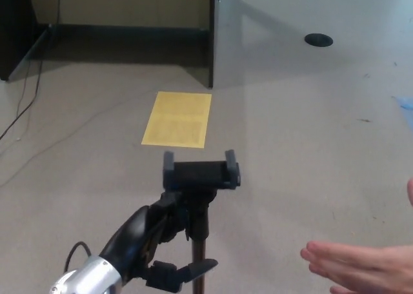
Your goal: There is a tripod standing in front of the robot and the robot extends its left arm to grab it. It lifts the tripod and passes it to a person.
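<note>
Once its fingers are clamped on the tripod (200,197) just below the phone clamp, the left hand (158,242) should hold it upright while carrying it right of the yellow sheet (177,118) to the person's open hand (361,265).

- My left hand (161,233) came in from lower left, black fingers open beside the tripod (200,204) stem just under its head.
- The silver wrist sat low.
- My right hand never showed.

Looks like an office or lab room: smooth grey floor (290,113), round floor outlet cover (318,40), dark baseboard (129,31), loose cable (26,107), yellow sheet (178,119) laid flat.
</note>
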`<state>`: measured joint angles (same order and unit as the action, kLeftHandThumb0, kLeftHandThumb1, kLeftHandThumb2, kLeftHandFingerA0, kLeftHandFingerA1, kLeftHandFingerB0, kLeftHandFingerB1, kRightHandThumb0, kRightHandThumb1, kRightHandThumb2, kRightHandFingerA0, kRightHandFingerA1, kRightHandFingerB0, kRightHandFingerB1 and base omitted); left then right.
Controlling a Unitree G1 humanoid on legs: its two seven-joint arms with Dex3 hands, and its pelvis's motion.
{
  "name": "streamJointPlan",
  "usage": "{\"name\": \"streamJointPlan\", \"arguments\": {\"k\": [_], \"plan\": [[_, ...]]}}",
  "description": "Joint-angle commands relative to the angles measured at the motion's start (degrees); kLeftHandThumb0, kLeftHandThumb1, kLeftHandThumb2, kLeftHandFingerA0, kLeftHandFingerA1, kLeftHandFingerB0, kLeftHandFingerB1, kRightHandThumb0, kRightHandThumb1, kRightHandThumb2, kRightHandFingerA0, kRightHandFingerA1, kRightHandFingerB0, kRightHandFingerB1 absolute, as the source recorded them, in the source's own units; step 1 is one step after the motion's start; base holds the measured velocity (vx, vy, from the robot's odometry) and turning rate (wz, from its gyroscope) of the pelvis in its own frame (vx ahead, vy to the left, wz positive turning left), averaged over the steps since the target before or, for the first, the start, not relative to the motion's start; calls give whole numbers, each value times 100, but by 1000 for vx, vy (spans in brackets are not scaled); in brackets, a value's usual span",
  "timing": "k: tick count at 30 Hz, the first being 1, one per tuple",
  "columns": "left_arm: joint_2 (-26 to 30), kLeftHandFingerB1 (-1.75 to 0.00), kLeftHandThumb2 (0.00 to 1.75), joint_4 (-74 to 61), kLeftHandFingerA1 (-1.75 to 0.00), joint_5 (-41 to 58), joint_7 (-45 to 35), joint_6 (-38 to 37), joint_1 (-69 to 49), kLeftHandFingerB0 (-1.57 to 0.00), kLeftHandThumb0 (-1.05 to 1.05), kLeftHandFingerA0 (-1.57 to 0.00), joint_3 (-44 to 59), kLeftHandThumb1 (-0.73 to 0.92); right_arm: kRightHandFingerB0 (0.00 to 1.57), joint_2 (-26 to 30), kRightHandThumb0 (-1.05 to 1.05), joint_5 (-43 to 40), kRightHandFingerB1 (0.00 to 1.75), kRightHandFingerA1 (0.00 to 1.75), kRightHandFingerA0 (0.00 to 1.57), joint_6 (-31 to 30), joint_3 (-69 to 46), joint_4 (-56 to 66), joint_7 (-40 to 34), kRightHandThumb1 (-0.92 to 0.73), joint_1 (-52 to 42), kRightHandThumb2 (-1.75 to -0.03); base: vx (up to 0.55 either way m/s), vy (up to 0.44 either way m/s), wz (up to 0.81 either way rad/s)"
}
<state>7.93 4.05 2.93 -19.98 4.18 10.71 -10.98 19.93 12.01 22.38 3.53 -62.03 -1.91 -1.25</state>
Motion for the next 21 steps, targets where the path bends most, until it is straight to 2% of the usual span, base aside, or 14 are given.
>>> {"name": "streamJointPlan", "arguments": {"k": [1, 2, 7, 8, 9, 10, 12, 13, 15, 16, 17, 18, 19, 21], "plan": [[82, -19, 57, 107, -36, 21, -26, 176, 12, 0, -71, -8, 156, 43, 36, 50, -46, 12, 45, 52, 58, 83, 0, -28, 8, -57, 27, -80, 0, 0, 0], [101, -12, 79, 143, -36, 12, -39, 144, 14, 0, -62, 0, 182, 36, 41, 51, -39, 19, 34, 40, 64, 77, 7, -29, 1, -68, 28, -60, 0, 0, 0], [177, -13, 77, 611, -40, 15, -81, -39, 175, 0, -62, -5, 332, 35, 37, 80, -46, 81, 45, 52, 58, 105, 62, -28, -49, -57, 57, -79, 0, 0, 0], [195, -18, 57, 661, -36, -60, -34, -48, 197, 0, -70, -9, 329, 44, 38, 88, -46, 96, 45, 52, 59, 102, 78, -17, -61, -57, 58, -80, 0, 0, 0], [212, -9, 79, 761, -41, -126, 13, -27, 256, -10, -63, 0, 330, 40, 38, 77, -46, 83, 45, 52, 58, 113, 75, -35, -62, -57, 85, -79, 0, 0, 0], [192, -20, 58, 809, -36, -139, 48, 23, 280, 0, -68, -9, 331, 43, 42, 75, -39, 74, 34, 41, 64, 111, 73, -43, -58, -68, 91, -60, 0, 0, 0], [185, -18, 54, 940, -35, -194, 78, -18, 351, 0, -67, -10, 312, 45, 42, 77, -39, 65, 34, 40, 63, 76, 71, -40, -42, -68, 116, -60, 0, 0, 0], [132, -11, 79, 1122, -44, -255, 95, -120, 394, -7, -63, -5, 241, 41, 44, 97, -38, 81, 35, 41, 64, 131, 82, -4, -58, -68, 88, -60, 0, 0, 0], [75, -22, 54, 1149, -35, -271, 109, -112, 362, 0, -68, -17, 180, 44, 44, 107, -39, 102, 34, 40, 64, 160, 101, 4, -71, -67, 42, -60, 0, 0, 0], [66, -22, 54, 1168, -35, -270, 105, -130, 358, 0, -68, -17, 170, 44, 44, 104, -39, 104, 34, 40, 64, 158, 103, 5, -74, -67, 36, -60, 0, 0, 0], [40, -13, 66, 1162, -42, -278, 104, -106, 359, -3, -68, -14, 140, 36, 38, 90, -47, 84, 46, 52, 55, 120, 92, 12, -41, -57, 56, -81, 0, 0, 0], [30, -13, 66, 1187, -42, -291, 107, -127, 380, -3, -68, -14, 127, 36, 38, 86, -47, 75, 46, 52, 55, 93, 84, 16, -22, -57, 80, -81, 0, 0, 0], [13, -19, 57, 1181, -37, -329, 154, -132, 359, 0, -68, -17, 107, 42, 44, 90, -39, 109, 35, 40, 65, 62, 109, 15, -24, -68, 108, -60, 0, 0, 0], [-22, -20, 55, 1156, -37, -354, 166, -156, 295, 0, -66, -18, 69, 44, 45, 92, -38, 128, 35, 41, 65, 133, 122, 29, -14, -68, 81, -60, 0, 0, 0]]}}
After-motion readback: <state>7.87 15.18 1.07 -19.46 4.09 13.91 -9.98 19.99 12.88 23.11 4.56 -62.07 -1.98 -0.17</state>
